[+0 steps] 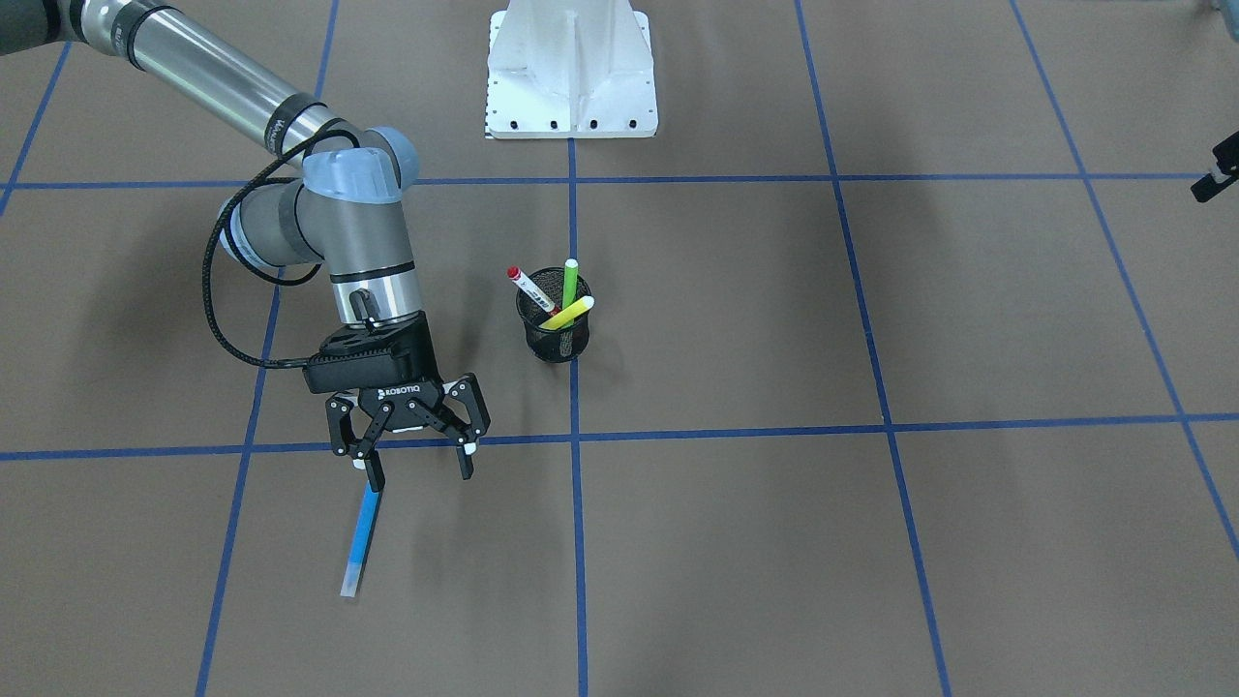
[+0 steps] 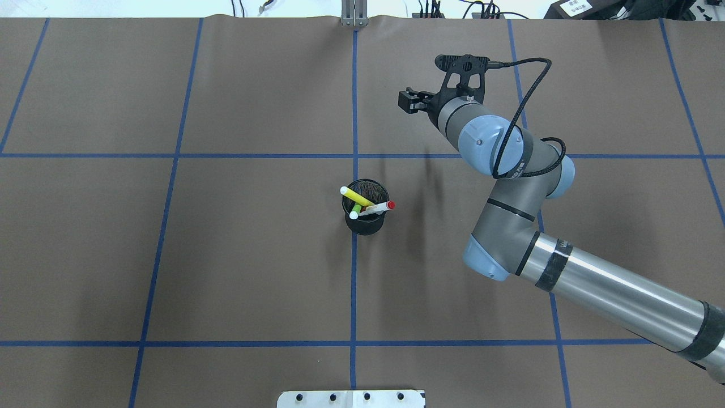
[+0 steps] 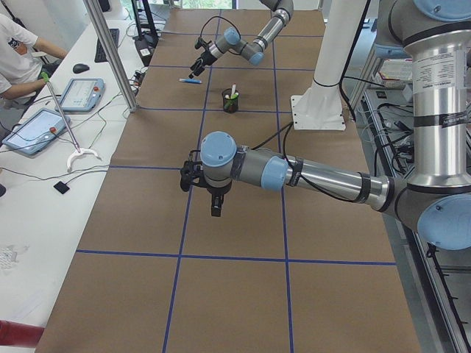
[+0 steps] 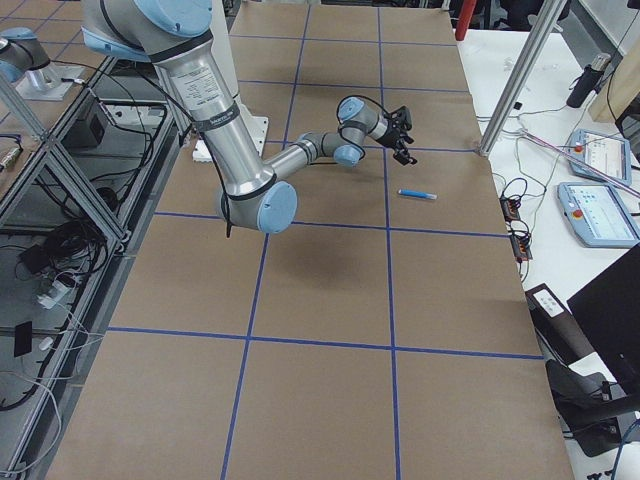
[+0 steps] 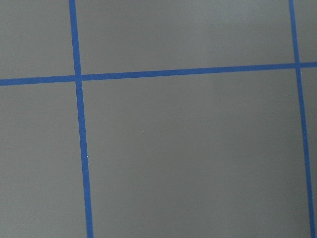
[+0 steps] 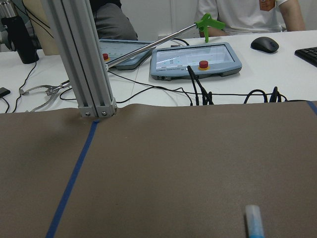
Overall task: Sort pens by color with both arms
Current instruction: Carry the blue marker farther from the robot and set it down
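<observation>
A: Cup contents?
B: Black mesh cup [image 1: 557,346], upright mid-table, holds three: white pen with red cap [image 1: 529,288], lime green pen [image 1: 570,283], yellow pen [image 1: 569,313]. All lean, tops sticking out.
A: Blue one?
B: Blue pen [image 1: 364,532] lies flat on the table [image 1: 774,532], outside the cup, well apart from it.
A: Claws?
B: Right gripper [image 1: 419,472] spread wide, empty, hovering over one end of the blue pen. Left gripper [image 3: 215,209] far off; open and empty too.

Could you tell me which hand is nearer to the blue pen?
Right. The right hand hovers open beside the blue pen; the left hand is far off on the other side.
</observation>
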